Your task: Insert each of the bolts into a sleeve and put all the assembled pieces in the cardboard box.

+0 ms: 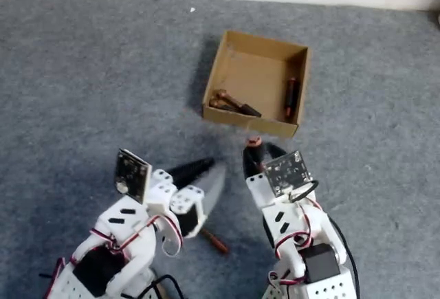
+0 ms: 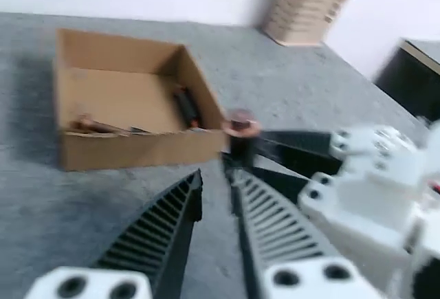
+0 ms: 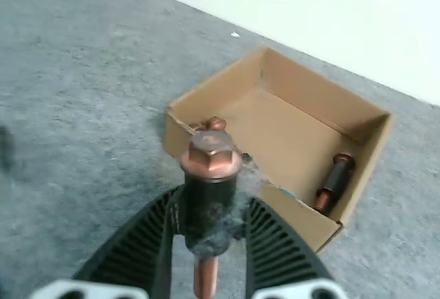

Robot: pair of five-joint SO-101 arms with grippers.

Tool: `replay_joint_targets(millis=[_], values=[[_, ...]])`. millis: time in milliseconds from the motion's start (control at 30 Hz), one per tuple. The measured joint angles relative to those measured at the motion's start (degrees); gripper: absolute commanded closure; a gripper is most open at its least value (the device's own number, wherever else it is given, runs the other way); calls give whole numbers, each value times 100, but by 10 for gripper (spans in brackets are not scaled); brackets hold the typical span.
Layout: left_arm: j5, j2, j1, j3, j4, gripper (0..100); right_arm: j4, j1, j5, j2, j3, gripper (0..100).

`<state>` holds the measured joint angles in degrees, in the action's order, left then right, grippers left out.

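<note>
My right gripper (image 1: 258, 152) is shut on a black sleeve with a copper bolt through it (image 3: 209, 187), held upright just short of the cardboard box's (image 1: 251, 124) near wall. The bolt's head (image 1: 254, 141) points up. My left gripper (image 1: 213, 167) hovers open and empty over the carpet beside it, fingertips toward the held piece (image 2: 240, 133). In the box lie assembled pieces: one along the right wall (image 1: 291, 97) and more in the near-left corner (image 1: 232, 102). A loose copper bolt (image 1: 214, 241) lies on the carpet between the two arms.
Grey carpet surrounds the box (image 3: 295, 213) on all sides. A pale wall runs along the far edge. A stacked wooden object (image 2: 309, 3) stands far off behind the box (image 2: 137, 149) in the left wrist view.
</note>
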<state>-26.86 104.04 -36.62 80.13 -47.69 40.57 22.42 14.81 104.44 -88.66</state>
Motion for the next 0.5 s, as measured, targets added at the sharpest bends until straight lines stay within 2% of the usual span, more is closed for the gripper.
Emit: replay_joint_targets(millis=[300, 500], values=[[0, 0, 1152, -62, -18, 995, -132, -53, 0, 0, -88, 994], [677, 0, 2233, 457, -18, 995, -132, -35, -9, 0, -88, 994]])
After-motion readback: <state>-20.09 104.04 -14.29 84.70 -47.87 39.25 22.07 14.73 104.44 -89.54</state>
